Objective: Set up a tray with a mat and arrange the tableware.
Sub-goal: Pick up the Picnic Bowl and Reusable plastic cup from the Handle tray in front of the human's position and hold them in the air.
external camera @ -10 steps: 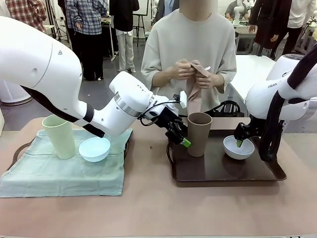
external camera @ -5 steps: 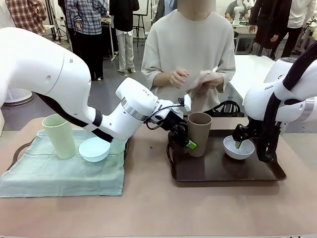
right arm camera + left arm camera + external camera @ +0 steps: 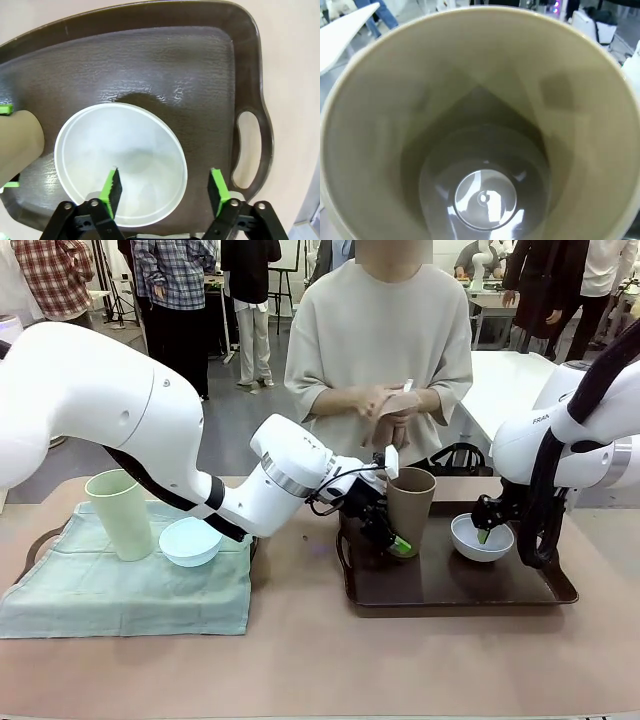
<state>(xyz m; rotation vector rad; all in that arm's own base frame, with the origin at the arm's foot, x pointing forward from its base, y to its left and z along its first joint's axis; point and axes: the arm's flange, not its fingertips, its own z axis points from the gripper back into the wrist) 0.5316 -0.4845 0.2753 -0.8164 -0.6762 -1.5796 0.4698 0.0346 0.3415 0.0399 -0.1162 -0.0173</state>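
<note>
The brown cup (image 3: 412,502) stands at the left of the dark tray (image 3: 450,590), leaning slightly. My left gripper (image 3: 397,538) reaches in from the left, low on the cup. In the right wrist view its green pads show on both sides of the brown cup (image 3: 17,145). The left wrist view looks down into the brown cup (image 3: 480,100). The white bowl (image 3: 482,538) sits at the tray's right. My right gripper (image 3: 165,186) is open astride the white bowl (image 3: 120,150)'s rim, one finger inside, one outside. A pale green cup (image 3: 120,515) and a light blue bowl (image 3: 190,540) rest on a green mat (image 3: 120,590).
A person across the table holds a pinkish-brown cloth (image 3: 395,410) in both hands above the dark tray's far edge. The green mat lies over a second tray whose handle (image 3: 35,540) shows at the far left. The tray's handle (image 3: 247,145) lies beside my right gripper.
My left gripper has slid right and down around the brown cup, which has shifted a little right. The person has gathered the cloth lower. The right arm has hardly moved.
</note>
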